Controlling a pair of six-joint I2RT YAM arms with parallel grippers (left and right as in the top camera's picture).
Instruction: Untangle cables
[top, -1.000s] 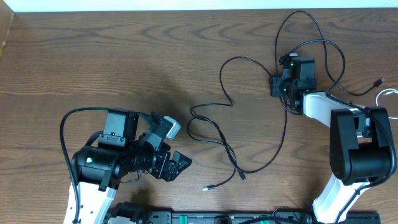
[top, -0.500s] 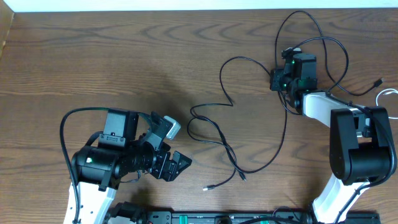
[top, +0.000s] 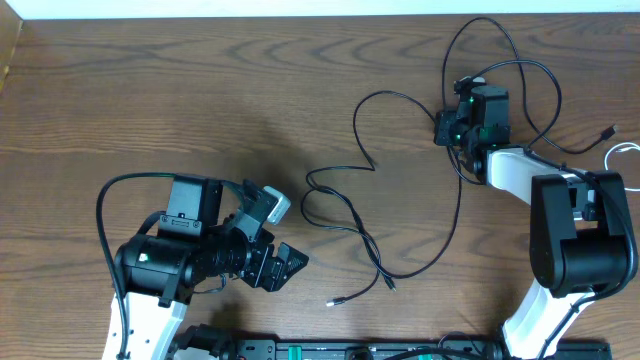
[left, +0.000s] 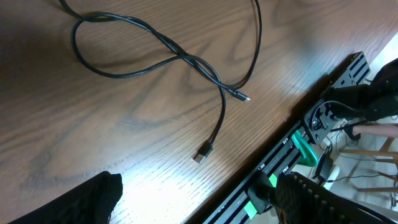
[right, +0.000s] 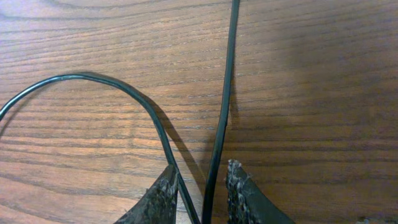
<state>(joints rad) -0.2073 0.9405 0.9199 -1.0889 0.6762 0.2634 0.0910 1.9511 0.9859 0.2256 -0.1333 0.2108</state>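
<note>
Thin black cables (top: 356, 120) sprawl over the wooden table, with a tangle at the middle (top: 330, 200) and two plug ends (top: 333, 300) near the front. More loops ring my right gripper (top: 465, 88) at the back right. In the right wrist view this gripper (right: 202, 186) has its fingers (right: 163, 196) drawn close around two black strands (right: 225, 93) that run side by side between them. My left gripper (top: 280, 262) hovers at the front left, open and holding nothing. Its wrist view shows crossed black strands (left: 180, 56) and a plug (left: 200, 155) ahead of the gripper (left: 199, 199).
A white cable end (top: 625, 150) and a black plug (top: 608, 131) lie at the right edge beyond the right arm's wrist. A black rail with green parts (left: 298, 155) runs along the table's front edge. The table's left edge (top: 8, 60) shows at the far left.
The right gripper's jaws have narrowed onto the black strands, and its wrist has shifted slightly toward the back. The left arm has not moved.
</note>
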